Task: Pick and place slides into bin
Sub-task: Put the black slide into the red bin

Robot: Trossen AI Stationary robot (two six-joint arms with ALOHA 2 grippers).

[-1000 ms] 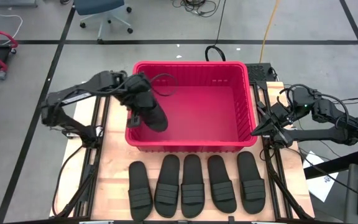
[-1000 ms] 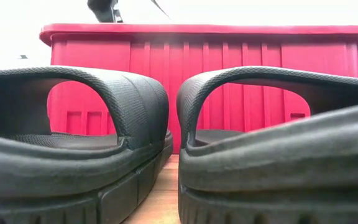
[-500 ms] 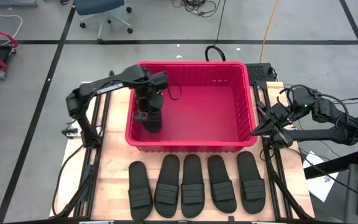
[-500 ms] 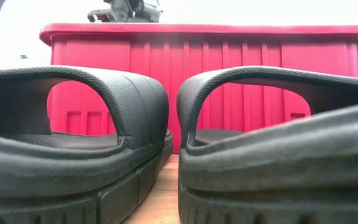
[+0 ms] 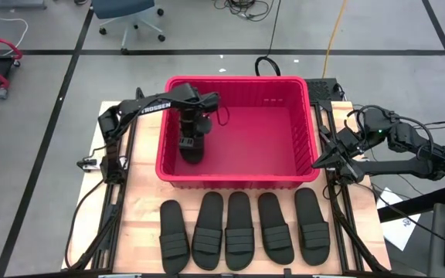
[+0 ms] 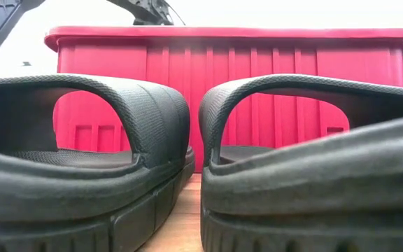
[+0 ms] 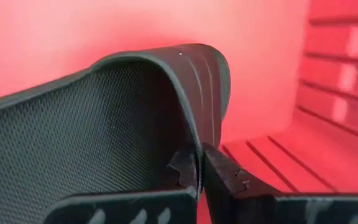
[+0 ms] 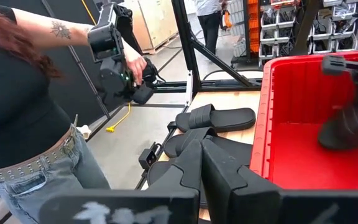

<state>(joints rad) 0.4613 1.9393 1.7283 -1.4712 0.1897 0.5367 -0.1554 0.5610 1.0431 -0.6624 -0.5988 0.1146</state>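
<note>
Inside the red bin (image 5: 238, 80) hangs a black slide (image 5: 192, 151), also seen in the right wrist view as the slide (image 8: 347, 127). My left gripper (image 5: 191, 141) reaches down into the bin's left part and is shut on it. Several more slides (image 5: 238, 230) lie flat on their soles in a row on the table, between the bin and the near edge. My right gripper (image 5: 316, 165) waits shut beside the bin's right wall, touching nothing. My left gripper pinches the slide's ribbed strap at its edge (image 7: 199, 146), with one finger (image 7: 185, 174) on the meshed inner side and the other on the ribbed outer side. The fingers come from above, pointing steeply down. The slide hangs below them inside the bin; whether its lower end touches the floor I cannot tell.
The bin's ribbed walls (image 6: 229, 91) stand high around the slide, with bare red floor (image 5: 261, 147) to its right. A person (image 8: 23, 106) stands beyond the table's near edge holding a control device (image 8: 114, 59). Cables and frame rails run along both table sides.
My left gripper has gone from above the bin's left wall toward the right and down into the bin, tipping until it points steeply down. It has stayed shut on the slide, which now hangs more upright and lower inside the bin.
</note>
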